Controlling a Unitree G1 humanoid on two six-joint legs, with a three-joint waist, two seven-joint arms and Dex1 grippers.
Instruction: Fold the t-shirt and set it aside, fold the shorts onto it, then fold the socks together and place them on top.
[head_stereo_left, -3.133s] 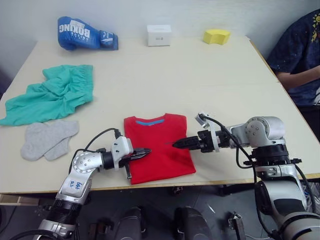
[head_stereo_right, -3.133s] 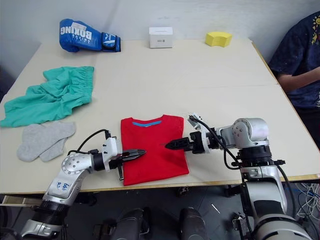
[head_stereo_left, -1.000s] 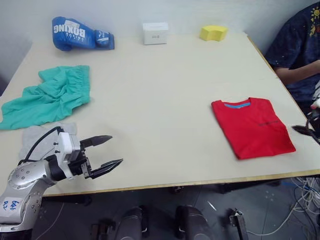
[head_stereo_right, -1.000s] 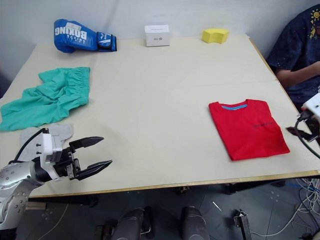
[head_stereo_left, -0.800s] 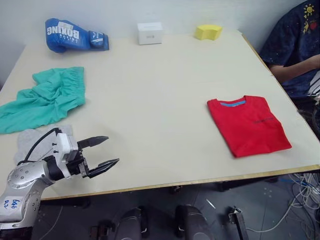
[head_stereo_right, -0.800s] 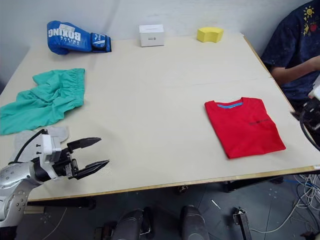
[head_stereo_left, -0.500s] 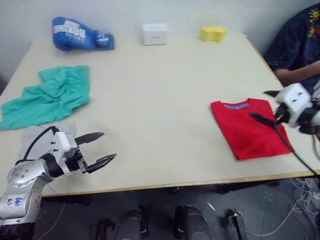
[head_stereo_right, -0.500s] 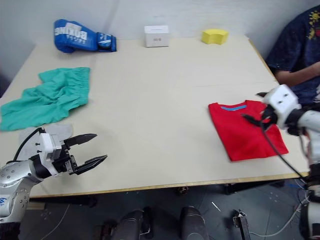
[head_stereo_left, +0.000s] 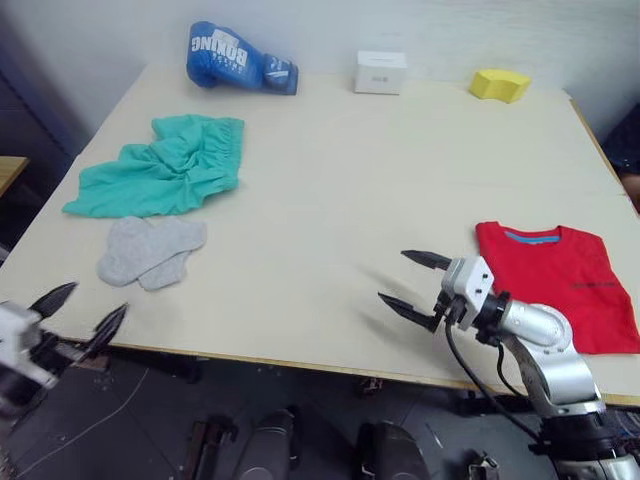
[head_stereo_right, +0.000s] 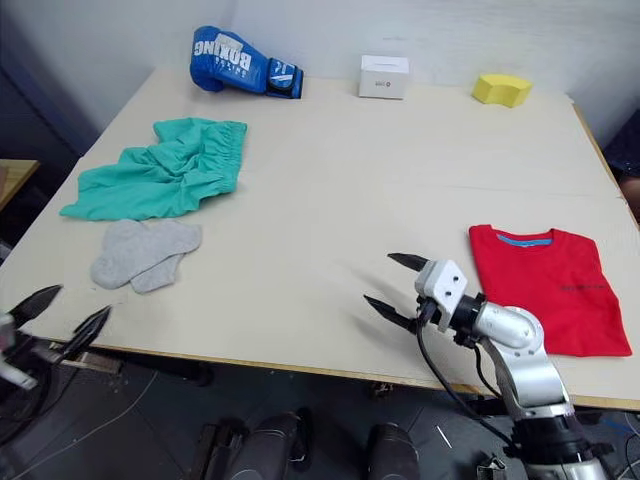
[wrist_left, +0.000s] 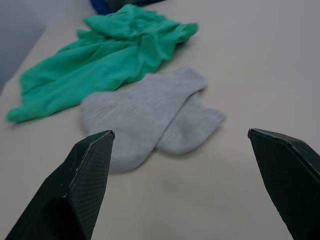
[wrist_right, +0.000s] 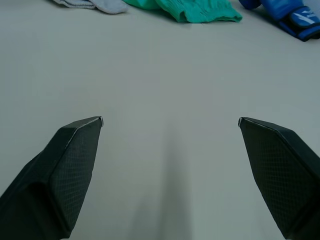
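Hovering off the table's (head_stereo_left: 330, 200) near left edge, our left gripper (head_stereo_left: 80, 312) is spread wide and empty; our right gripper (head_stereo_left: 412, 282), equally agape, holds nothing above bare tabletop. Beyond lie the folded t-shirt (head_stereo_left: 558, 284) at right, the socks (head_stereo_left: 150, 250) at left, then the crumpled shorts (head_stereo_left: 160, 178).

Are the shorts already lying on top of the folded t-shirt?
No: the shorts lie crumpled near the table's left side, while the t-shirt rests folded, with nothing on it, by the right edge.
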